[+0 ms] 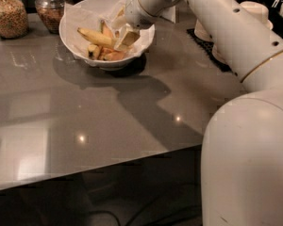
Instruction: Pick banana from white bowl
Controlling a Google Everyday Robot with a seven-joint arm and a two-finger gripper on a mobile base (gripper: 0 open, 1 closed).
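— Where's the banana [95, 36]?
— In the white bowl [92, 63], left half, long axis running left to right, its right end just beside my pincer [124, 36], which hangs over the bowl's right side.
— Pincer apart or together?
— Apart.

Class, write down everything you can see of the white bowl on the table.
The white bowl is wide, round and smooth-walled, and stands upright on the glossy grey table, towards its far side. Crumpled white paper lines it and rises past the rim. Inside lie the banana and shorter yellow-orange fruit pieces. The gripper is inside its right half, right by the fruit. A dark shadow lies under the bowl.
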